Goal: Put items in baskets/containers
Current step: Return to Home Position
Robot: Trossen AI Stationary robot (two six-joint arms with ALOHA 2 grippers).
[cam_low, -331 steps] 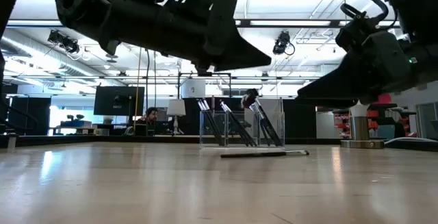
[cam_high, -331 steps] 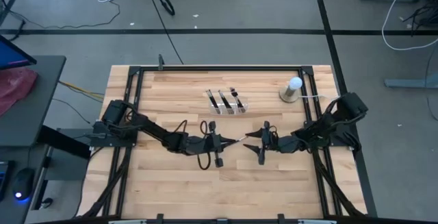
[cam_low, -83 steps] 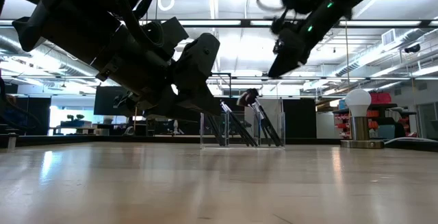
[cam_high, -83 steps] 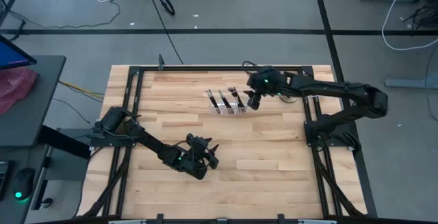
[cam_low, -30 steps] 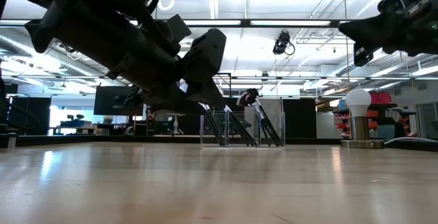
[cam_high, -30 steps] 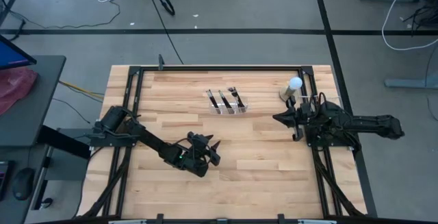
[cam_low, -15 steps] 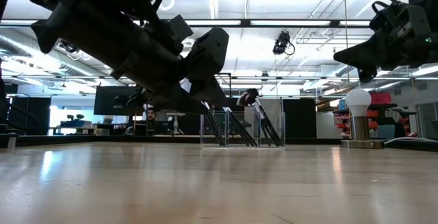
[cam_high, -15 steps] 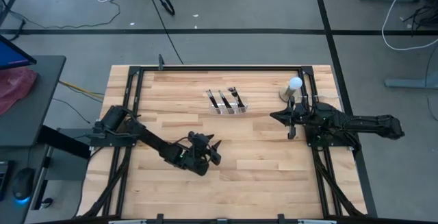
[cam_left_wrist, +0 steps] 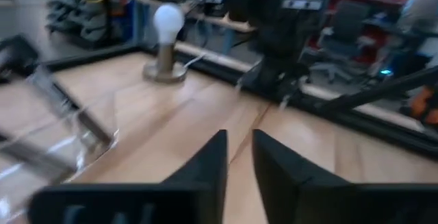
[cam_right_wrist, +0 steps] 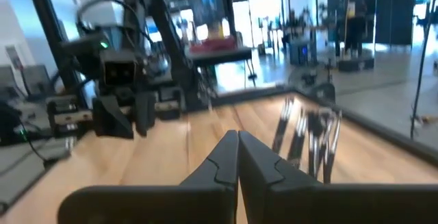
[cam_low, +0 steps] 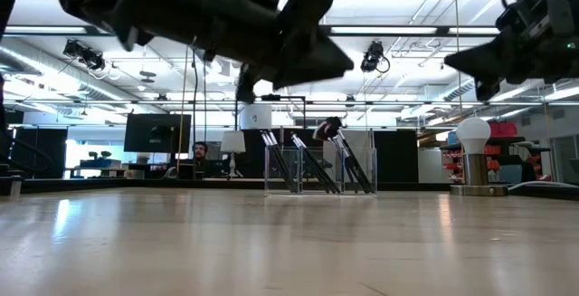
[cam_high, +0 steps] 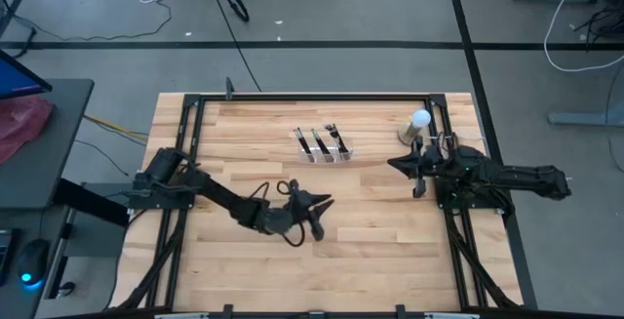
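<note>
**Q:** Two dark grippers above the blond plank table [cam_high: 370, 251]. Is either holding anything?

**A:** Nothing. The left gripper [cam_left_wrist: 239, 142] hangs in front of the clear plastic organiser tray [cam_high: 348, 154], its wedge-shaped fingers a narrow slit apart. Slender dark brushes [cam_high: 317, 143] lean inside the tray's compartments.

**Q:** And to the right of the tray?

**A:** The right gripper [cam_right_wrist: 238, 138] is there, fingers pressed together and empty. Farther right of the tray stands a smooth white ball [cam_high: 420, 119] on a tan round base.

Table [cam_high: 370, 246] pale wood planks; frame [cam_high: 312, 96] black; organiser [cam_high: 343, 156] clear; brushes [cam_high: 318, 143] dark; ball [cam_high: 420, 119] white, base [cam_high: 409, 138] tan.
</note>
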